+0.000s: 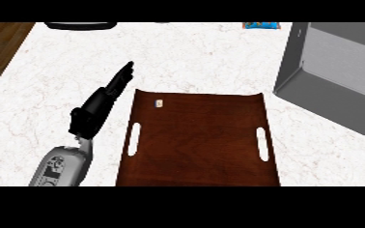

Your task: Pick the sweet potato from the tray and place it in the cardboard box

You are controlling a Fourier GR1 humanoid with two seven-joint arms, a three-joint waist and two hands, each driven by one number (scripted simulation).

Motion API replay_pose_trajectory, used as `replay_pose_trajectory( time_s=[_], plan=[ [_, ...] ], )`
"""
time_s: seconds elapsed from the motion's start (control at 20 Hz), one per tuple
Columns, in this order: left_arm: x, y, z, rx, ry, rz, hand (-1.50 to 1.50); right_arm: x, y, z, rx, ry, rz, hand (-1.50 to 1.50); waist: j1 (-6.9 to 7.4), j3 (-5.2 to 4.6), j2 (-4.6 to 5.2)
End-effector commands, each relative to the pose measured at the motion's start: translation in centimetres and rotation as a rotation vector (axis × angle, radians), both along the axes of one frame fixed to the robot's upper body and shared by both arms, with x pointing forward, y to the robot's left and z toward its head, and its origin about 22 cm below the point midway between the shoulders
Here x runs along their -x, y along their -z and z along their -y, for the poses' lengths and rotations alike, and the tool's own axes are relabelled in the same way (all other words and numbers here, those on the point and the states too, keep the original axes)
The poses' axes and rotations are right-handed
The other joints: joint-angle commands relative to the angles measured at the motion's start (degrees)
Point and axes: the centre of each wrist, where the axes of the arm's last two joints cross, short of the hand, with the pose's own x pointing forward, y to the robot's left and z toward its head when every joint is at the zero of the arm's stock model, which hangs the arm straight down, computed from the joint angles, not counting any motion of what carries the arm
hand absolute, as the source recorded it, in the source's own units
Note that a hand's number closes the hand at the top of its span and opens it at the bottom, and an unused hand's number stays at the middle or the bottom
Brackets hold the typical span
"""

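A dark brown wooden tray (200, 140) with two slot handles lies on the counter at the lower middle. No sweet potato shows on it or anywhere else in the view. A grey open box (321, 72) stands at the right edge, beyond the tray's far right corner. My left hand (94, 110) hangs just left of the tray, its fingers (122, 75) straight and pointing up and to the right, holding nothing. My right hand does not show.
A small white label (158, 103) sits on the tray's far left corner. A black object (80, 25) lies at the counter's far left, a blue item (262, 25) at the far right. The counter's left edge (16, 53) borders brown wood.
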Motion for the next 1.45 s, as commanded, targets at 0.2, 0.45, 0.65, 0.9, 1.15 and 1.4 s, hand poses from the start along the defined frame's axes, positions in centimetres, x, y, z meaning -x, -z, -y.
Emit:
replay_pose_trajectory(
  time_s=[0.2, 0.45, 0.65, 0.9, 1.15, 1.4],
  plan=[
    [-0.1, -0.5, 1.6, 0.001, 0.025, 0.005, 0.00, -3.5, 5.8, 2.0, 0.025, 0.027, -0.080, 1.50, 0.62, 0.04, 0.25],
    [-0.8, -1.4, 1.9, 0.011, 0.014, 0.026, 0.00, -3.4, 9.6, 3.9, -0.220, 0.097, -0.110, -1.50, 1.06, 0.14, 0.60],
    [1.3, 0.3, 1.6, -0.010, 0.000, 0.001, 0.00, -3.7, 8.7, 5.4, -0.296, 0.047, -0.166, -1.50, 1.29, 0.08, 0.34],
    [0.3, 0.8, 1.7, -0.011, 0.008, 0.003, 0.00, -3.0, 10.8, 6.0, -0.401, -0.006, 0.028, -1.50, 0.45, 0.11, 0.37],
    [-0.5, -0.8, 0.9, 0.000, 0.000, 0.006, 0.00, -2.0, 11.1, 7.4, -0.539, 0.024, 0.349, -1.50, 0.04, 0.24, 0.40],
    [0.1, 0.0, 1.3, 0.006, -0.006, 0.001, 0.00, 0.7, 9.2, 12.2, -0.680, -0.015, 0.524, -1.50, -0.37, 0.15, 0.18]
  ],
)
